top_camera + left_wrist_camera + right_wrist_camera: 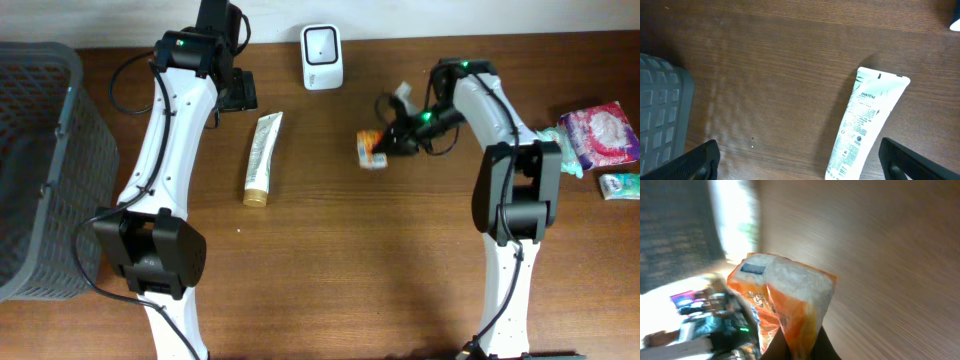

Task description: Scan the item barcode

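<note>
Carry-to-scanner step; right gripper (pixel 390 138) jaws shut on orange packet (pixel 371 148), near scanner (pixel 322 57) over table (pixel 330 250); left gripper (pixel 238 92) jaws wide open, empty; next move likely needs barcode turned toward scanner window.

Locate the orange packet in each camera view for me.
Overhead: orange packet right of centre, in the right claw, below the white scanner.
Left wrist: not in it.
Right wrist: orange packet fills lower centre.
Shared landmark: white tube, left of centre overhead, right side in left wrist.
</note>
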`<state>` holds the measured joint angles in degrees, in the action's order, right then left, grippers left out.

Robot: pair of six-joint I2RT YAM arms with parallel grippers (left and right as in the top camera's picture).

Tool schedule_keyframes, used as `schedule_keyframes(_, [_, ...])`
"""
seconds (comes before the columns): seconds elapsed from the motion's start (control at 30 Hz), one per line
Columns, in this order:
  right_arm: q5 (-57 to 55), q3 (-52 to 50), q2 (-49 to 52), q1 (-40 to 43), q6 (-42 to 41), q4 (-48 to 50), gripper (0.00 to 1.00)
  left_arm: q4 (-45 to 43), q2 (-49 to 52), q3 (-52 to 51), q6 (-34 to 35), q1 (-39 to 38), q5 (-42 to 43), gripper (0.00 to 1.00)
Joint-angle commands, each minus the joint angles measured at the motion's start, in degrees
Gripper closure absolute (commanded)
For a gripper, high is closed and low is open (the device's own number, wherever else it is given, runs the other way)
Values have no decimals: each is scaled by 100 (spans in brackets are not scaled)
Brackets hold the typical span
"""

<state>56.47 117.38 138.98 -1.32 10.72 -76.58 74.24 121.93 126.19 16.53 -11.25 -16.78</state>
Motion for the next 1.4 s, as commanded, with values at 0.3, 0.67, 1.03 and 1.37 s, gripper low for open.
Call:
schedule_keyframes(0.3, [2277, 190, -114, 94, 1569, 181, 96, -7, -66, 4, 57, -22, -59, 1])
schedule_keyframes(0.67, [896, 190, -114, -216, 780, 208, 96, -7, -66, 4, 57, -24, -59, 1])
schedule_keyframes(1.03, [-8776, 365, -372, -1447, -3418, -881, 96, -4, -66, 4, 57, -26, -59, 1])
schedule_keyframes(1.37, [-8227, -302, -352, -2022, -3523, -94, 88, -4, -66, 4, 59, -26, -59, 1])
